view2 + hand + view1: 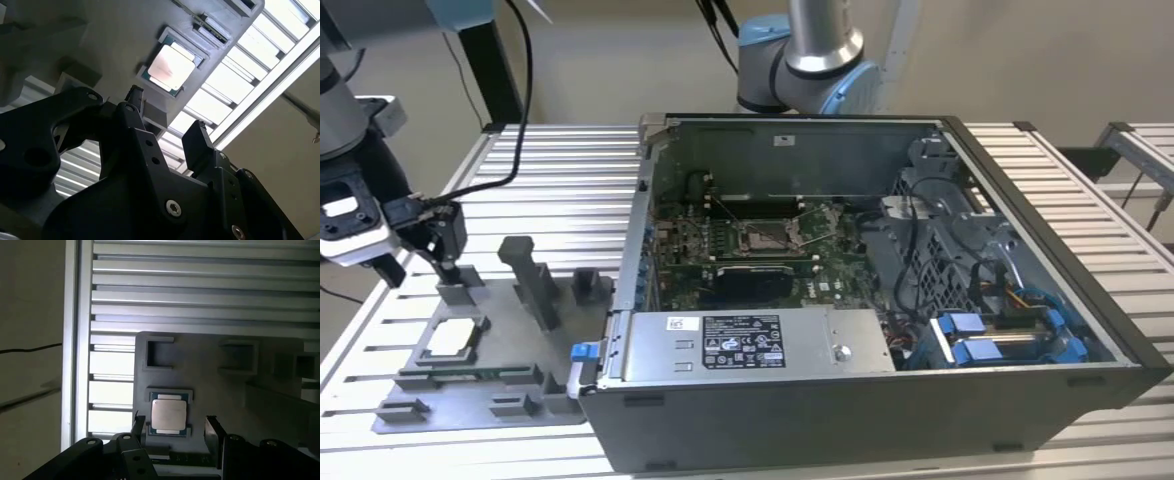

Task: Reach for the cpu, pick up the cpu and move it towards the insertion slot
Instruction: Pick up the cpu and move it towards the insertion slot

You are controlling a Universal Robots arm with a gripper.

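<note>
Black gripper [416,268] hovers at the exterior view's left, fingers spread wide and empty, above the grey fixture plate [454,402] where the cpu [454,340] lies flat; near that view's middle, the insertion slot [763,238] sits inside the open computer case [854,410]

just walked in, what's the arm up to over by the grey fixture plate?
The arm's gripper hangs open over the grey fixture plate at the exterior view's left, holding nothing. The cpu lies flat in its pocket on that plate, not yet gripped; in the first wrist view it lines up between the two spread fingers, apart from both. The insertion slot is near the exterior view's middle, on the motherboard inside the open computer case.
</note>
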